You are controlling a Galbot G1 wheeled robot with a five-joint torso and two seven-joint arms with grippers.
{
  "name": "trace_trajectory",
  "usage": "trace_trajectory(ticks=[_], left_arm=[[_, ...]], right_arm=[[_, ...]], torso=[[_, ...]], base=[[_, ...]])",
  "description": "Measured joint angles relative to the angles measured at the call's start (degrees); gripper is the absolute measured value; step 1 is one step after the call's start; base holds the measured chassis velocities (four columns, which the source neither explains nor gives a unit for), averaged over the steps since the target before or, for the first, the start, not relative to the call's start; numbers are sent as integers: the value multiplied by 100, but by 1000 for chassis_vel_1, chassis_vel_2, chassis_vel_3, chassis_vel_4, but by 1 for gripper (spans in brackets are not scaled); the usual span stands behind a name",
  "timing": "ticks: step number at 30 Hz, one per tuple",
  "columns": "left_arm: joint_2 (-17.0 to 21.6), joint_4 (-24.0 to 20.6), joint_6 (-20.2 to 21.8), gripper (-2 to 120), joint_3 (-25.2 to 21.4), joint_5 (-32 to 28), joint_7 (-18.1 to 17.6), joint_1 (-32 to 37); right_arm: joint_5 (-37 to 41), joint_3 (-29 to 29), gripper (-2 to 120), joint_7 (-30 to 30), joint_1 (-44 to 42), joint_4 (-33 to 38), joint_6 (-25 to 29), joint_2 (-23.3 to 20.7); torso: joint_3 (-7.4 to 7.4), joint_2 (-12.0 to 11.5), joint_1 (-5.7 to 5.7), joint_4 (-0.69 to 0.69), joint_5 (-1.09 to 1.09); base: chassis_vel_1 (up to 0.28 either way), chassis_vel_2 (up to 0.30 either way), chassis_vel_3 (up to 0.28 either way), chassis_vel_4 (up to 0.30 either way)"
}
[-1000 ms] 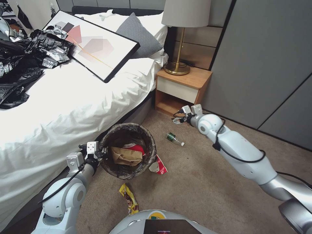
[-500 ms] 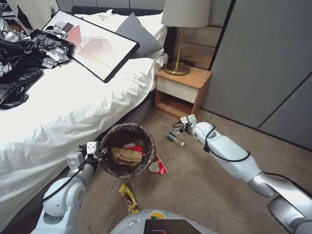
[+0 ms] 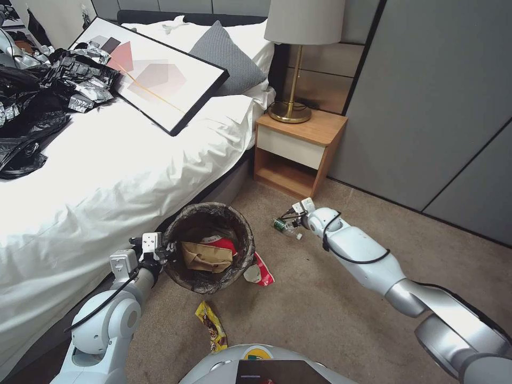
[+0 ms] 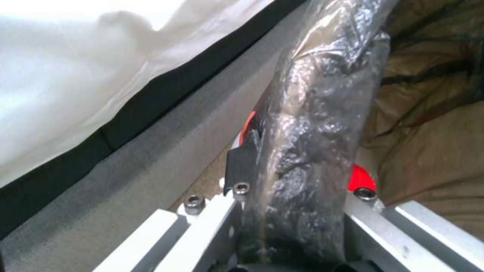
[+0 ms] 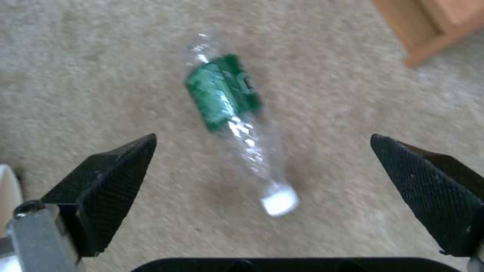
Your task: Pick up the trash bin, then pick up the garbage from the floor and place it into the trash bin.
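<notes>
Clear plastic bottle (image 5: 234, 124) lies on carpet below the spread fingers of the right gripper (image 5: 262, 189). Rolling off the pads is judged the main risk; the nightstand (image 3: 298, 144) stands near, with open floor elsewhere. Left gripper (image 4: 297, 204) is clamped on the trash bin (image 3: 209, 248) rim, beside the bed (image 3: 106, 176).
</notes>
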Motion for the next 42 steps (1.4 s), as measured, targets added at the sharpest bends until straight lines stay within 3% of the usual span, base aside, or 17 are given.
trace_trajectory(ticks=[5,8,12,19,31,42], left_arm=[[-2,16,0,0,0,-1,3,-6],[-15,22,0,0,-1,0,4,-7],[-9,19,0,0,-48,-8,10,1],[-16,-20,0,0,-48,-17,25,9],[-9,-38,0,0,-33,-18,27,-6],[-6,-39,0,0,-42,-16,26,-2]], right_arm=[[-221,-75,100,-149,101,-317,91,242],[-659,-191,100,-460,434,-1319,371,1017],[-865,-202,100,-568,618,-1752,480,1305],[-1372,-35,100,-726,759,-2466,675,1529],[-1511,81,100,-759,678,-2621,769,1515],[-2116,263,100,-1036,884,-3310,1117,1765]], torso=[[0,0,0,0,2],[0,0,0,3,0],[0,0,0,0,0],[0,0,0,0,0],[0,0,0,-1,1],[0,0,0,2,1]], base=[[0,0,0,0],[0,0,0,0],[0,0,0,0],[0,0,0,0],[0,0,0,0],[0,0,0,0]])
